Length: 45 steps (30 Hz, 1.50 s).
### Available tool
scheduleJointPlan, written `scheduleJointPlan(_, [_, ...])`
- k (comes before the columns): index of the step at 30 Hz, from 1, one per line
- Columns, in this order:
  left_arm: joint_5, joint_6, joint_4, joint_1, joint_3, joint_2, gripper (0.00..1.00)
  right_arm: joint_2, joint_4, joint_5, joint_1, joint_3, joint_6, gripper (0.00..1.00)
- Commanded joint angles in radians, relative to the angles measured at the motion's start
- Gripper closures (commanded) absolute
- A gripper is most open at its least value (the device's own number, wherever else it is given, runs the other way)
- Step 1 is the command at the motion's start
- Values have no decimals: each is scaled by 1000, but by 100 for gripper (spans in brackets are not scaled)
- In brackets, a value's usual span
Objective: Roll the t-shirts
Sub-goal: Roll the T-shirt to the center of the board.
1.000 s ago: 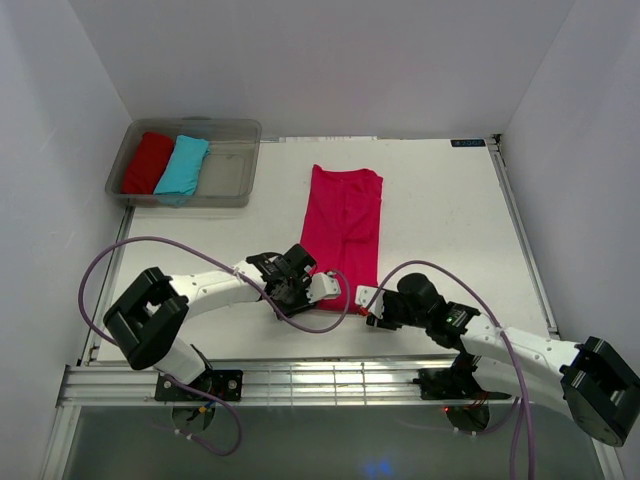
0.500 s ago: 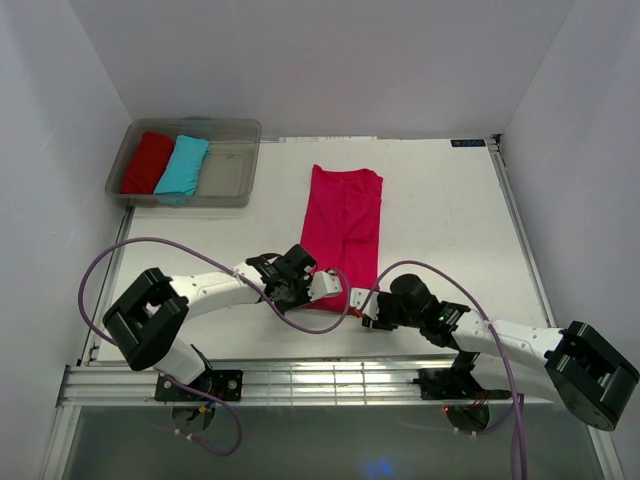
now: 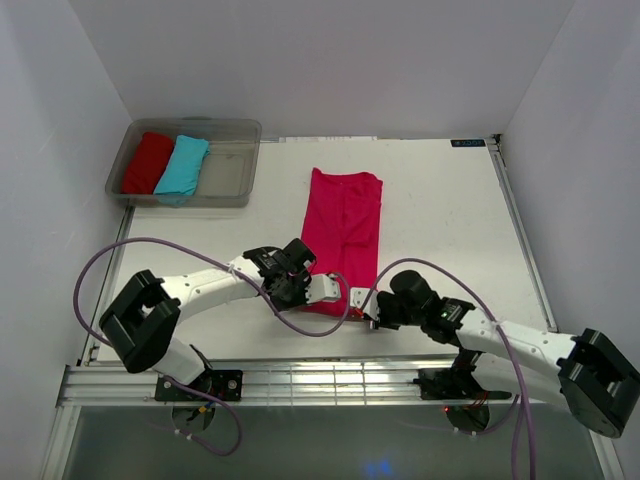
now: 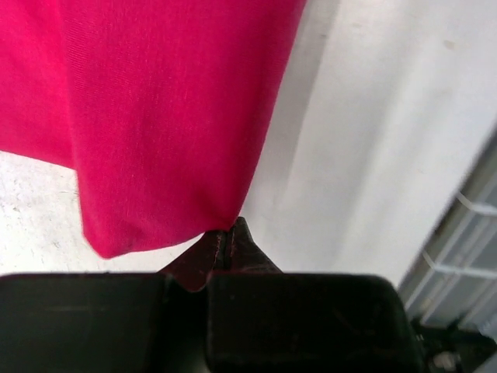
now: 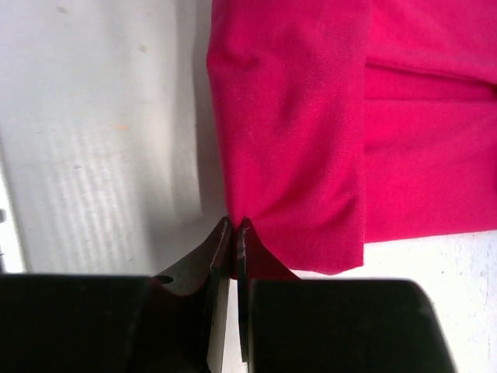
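Top external view: the magenta t-shirt (image 3: 345, 225) lies folded into a long, soft strip, flat on the middle of the matte white table (image 3: 450, 220). Plain white walls stand on the left, right and far sides. At far left a clear plastic bin (image 3: 240, 178) holds a red t-shirt (image 3: 148, 162) and a turquoise t-shirt (image 3: 183, 165), rolled, side by side. The left gripper (image 3: 325, 291) is pinched tight on the hem's near left corner, and the right gripper (image 3: 361, 299) on its near right corner.

overhead plus 2 close wrist views share the pink t-shirt (image 3: 343, 235).
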Motion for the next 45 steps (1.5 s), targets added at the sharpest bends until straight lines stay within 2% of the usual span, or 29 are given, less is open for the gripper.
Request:
scheduleJointPlan(1, [141, 108, -179, 3, 56, -67, 100, -95, -162, -158, 4, 61, 1, 92])
scheduleJointPlan(4, [245, 154, -288, 3, 89, -57, 100, -118, -269, -201, -1, 98, -1, 92])
scheduleJointPlan(9, [330, 251, -360, 28, 122, -21, 100, -92, -339, -275, -45, 126, -2, 92])
scheduleJointPlan(13, [405, 303, -420, 135, 221, 31, 100, -67, -333, -293, -126, 147, 5, 92])
scheduleJointPlan(18, [416, 312, -429, 189, 346, 143, 100, -8, -267, -333, -231, 189, 25, 92])
scheduleJointPlan(22, [440, 329, -458, 206, 378, 221, 100, 95, -248, -272, -236, 228, 36, 92])
scheduleJointPlan(28, [428, 335, -460, 276, 441, 293, 100, 146, -195, -217, -292, 259, 57, 92])
scheduleJointPlan(34, [437, 257, -451, 313, 539, 400, 100, 210, -181, -211, -309, 288, 74, 92])
scheduleJointPlan(35, [433, 248, -451, 315, 547, 410, 100, 218, -179, -201, -311, 291, 77, 91])
scheduleJointPlan(36, [431, 236, -451, 315, 548, 423, 100, 236, -179, -180, -312, 298, 87, 82])
scheduleJointPlan(39, [411, 222, -446, 313, 537, 443, 100, 256, -171, -126, -317, 316, 142, 67])
scheduleJointPlan(45, [394, 168, -423, 315, 562, 469, 100, 169, -141, -63, -338, 356, 309, 57])
